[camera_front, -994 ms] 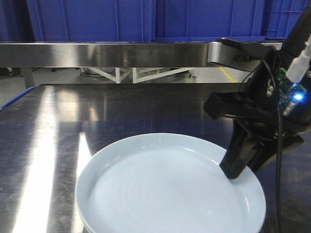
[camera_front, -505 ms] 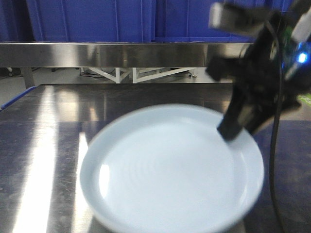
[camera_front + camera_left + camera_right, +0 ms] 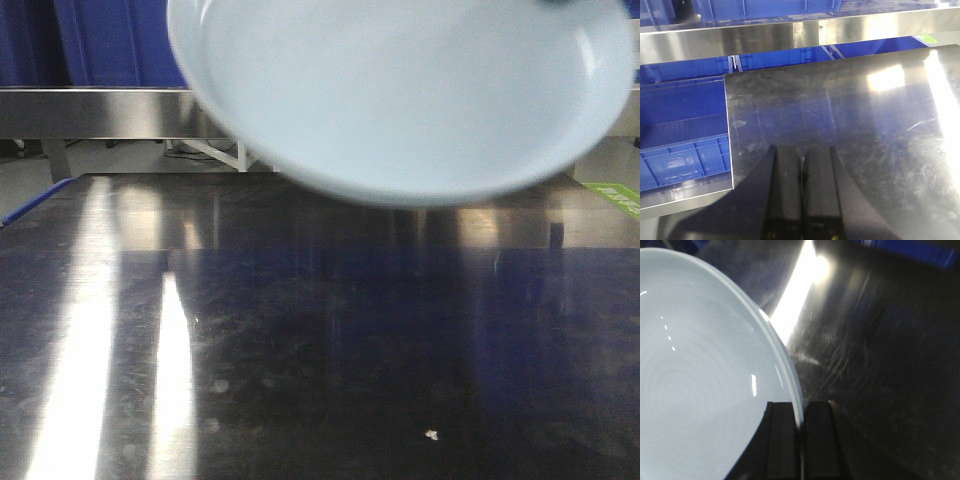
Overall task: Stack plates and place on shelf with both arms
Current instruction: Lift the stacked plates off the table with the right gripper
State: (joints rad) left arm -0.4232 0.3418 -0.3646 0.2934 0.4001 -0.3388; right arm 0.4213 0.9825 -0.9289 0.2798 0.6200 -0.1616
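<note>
holding plate (image 3: 400,100) aloft, right gripper (image 3: 801,427) jaws clamped on rim only; glossy rim may slip, plate drops to counter (image 3: 300,350). left gripper (image 3: 802,185) jaws clenched, empty.

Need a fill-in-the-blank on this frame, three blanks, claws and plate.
1. The right claw grips the plate by its ____.
2. The left claw, over the steel table, is shut and holds ____.
3. Across all views, only ____ plate shows.
Missing: rim; nothing; one.

plate (image 3: 400,100) hangs before the shelf edge (image 3: 90,110), tabletop (image 3: 300,350) open beneath
</note>
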